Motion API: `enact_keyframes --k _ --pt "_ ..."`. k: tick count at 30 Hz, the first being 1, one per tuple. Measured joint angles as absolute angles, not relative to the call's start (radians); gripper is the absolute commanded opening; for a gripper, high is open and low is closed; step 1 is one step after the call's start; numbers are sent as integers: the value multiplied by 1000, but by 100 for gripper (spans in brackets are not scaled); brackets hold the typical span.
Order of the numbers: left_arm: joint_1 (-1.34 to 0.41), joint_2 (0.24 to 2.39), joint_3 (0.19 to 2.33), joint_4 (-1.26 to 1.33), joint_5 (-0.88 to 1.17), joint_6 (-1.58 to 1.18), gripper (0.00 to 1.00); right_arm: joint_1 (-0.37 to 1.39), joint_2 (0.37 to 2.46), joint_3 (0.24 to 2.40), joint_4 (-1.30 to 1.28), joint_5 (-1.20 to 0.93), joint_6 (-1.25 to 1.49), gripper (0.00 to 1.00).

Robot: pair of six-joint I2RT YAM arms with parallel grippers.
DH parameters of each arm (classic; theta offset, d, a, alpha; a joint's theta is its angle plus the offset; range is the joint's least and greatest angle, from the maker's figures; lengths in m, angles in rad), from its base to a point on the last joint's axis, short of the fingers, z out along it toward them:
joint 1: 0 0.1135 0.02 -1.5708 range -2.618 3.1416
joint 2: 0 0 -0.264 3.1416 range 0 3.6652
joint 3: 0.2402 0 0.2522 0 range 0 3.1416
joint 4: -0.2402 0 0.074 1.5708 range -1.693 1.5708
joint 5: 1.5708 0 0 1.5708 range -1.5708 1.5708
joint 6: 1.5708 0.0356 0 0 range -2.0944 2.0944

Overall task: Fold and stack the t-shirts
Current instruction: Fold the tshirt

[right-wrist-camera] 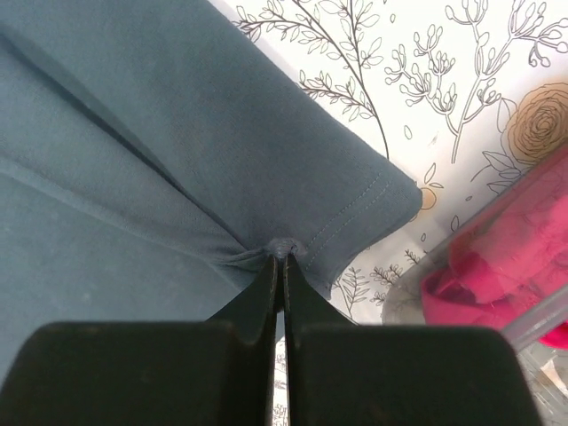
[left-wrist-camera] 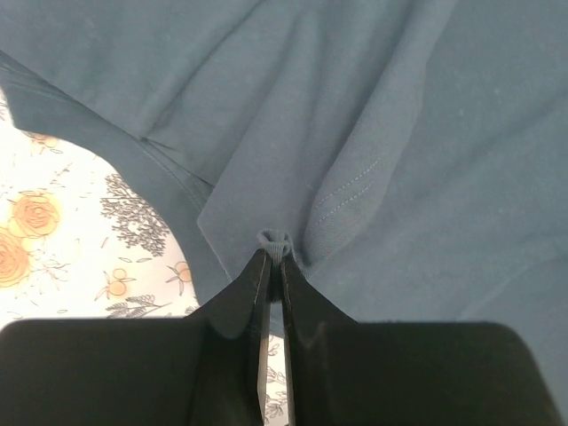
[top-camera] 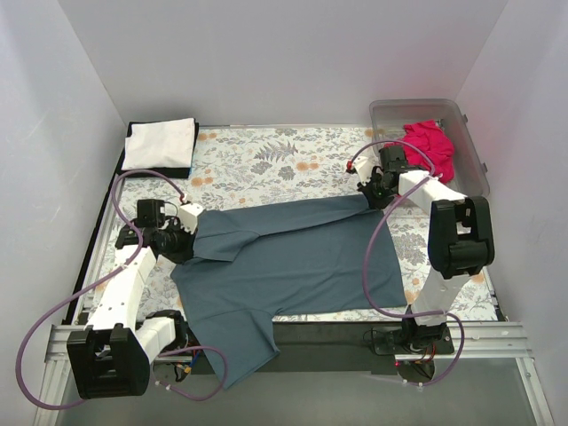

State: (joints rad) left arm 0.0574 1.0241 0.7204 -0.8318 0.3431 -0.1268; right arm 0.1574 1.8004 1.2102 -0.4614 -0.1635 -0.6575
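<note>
Seen from above, a dark slate-blue t-shirt [top-camera: 302, 262] lies spread across the middle of a floral cloth [top-camera: 266, 160], with one part hanging over the table's near edge beside the left arm's base. The left gripper [left-wrist-camera: 273, 252] is pinched closed on a small nub of the shirt's fabric at its left side. The right gripper [right-wrist-camera: 282, 252] is clamped the same way on a nub by a hemmed corner at the far right, just beside a clear bin [top-camera: 472, 133] holding a crumpled pink t-shirt [top-camera: 432, 146]. A folded white t-shirt [top-camera: 160, 142] rests on a black one [top-camera: 190, 170] in the far left corner, well apart. Each grip holds very little cloth, so an uneven pull may slip it free. The overhanging part could drag and spoil the fold. The right arm could catch the bin. It is hard to tell whether the left jaws hold one layer or two.
</note>
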Motion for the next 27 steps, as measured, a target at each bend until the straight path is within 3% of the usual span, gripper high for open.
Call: enact_keyframes --k 4,5,6,9,10,14,19,25,27 --pt "57 1024 721 -866 357 -108 0 157 1774 1203 -469 -159 -669 3" --pt "57 1025 721 -869 358 -107 0 157 1770 1203 -470 -158 -672 12" --pt "57 1027 721 -872 360 -108 0 157 1767 1203 -470 -157 -675 32" --pt "57 1039 727 -879 363 -106 0 157 1766 1202 -481 -157 -677 63" --pt "57 1045 731 -884 366 -102 0 160 1764 1202 -497 -163 -674 67" --pt "57 1054 735 -909 378 -79 2 166 1742 1200 -531 -172 -690 63" --pt "57 1055 767 -973 421 -59 13 151 1701 1221 -559 -199 -694 49" --pt "57 1066 850 -1037 499 -47 24 169 1712 1275 -608 -256 -678 48" --pt "57 1070 859 -1047 516 -41 33 189 1714 1285 -630 -288 -655 49"
